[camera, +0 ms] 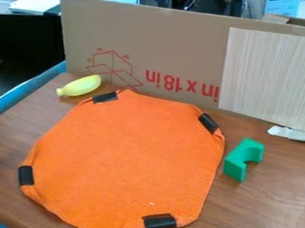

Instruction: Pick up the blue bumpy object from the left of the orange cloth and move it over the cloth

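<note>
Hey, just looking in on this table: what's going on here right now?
Nothing in this picture is being handled. An orange cloth lies spread on the wooden table, with four black strips along its edge. A yellow, banana-like object sits just past its far edge, near the cardboard, and a green arch-shaped block rests to the right of the cloth.

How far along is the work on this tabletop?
Done: the orange cloth lies spread out, black tape strips at its edge. In hand: neither the banana nor the green arch block is held; both rest on the table beside the cloth. Left: probably any handling of those two.
</note>
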### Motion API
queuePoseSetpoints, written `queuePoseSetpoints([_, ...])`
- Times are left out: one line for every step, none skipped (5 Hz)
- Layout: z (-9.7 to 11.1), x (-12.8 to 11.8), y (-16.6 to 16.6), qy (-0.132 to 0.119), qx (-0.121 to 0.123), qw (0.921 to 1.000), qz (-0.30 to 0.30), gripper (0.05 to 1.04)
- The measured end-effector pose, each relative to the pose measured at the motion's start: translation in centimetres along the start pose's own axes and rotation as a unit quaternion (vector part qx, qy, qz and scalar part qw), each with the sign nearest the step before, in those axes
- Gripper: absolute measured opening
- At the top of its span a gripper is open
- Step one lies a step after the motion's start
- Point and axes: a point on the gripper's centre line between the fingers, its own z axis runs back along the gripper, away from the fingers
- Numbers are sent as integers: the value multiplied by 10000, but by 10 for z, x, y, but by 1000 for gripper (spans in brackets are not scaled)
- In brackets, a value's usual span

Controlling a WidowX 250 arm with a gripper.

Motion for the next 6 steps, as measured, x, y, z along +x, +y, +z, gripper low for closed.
queuePoseSetpoints([-12, -8, 0, 63, 114, 9999, -44, 998])
queuePoseSetpoints([-25, -18, -2, 120, 257, 9994, -185, 998])
queuePoseSetpoints([-32, -24, -5, 127, 328, 9989, -320, 998])
queuePoseSetpoints([-36, -26, -5, 108, 381, 9987, -311, 998])
queuePoseSetpoints([-39, -26, -4, 101, 437, 9985, -314, 998])
queuePoseSetpoints([-42, -25, 0, 44, 533, 9978, -403, 998])
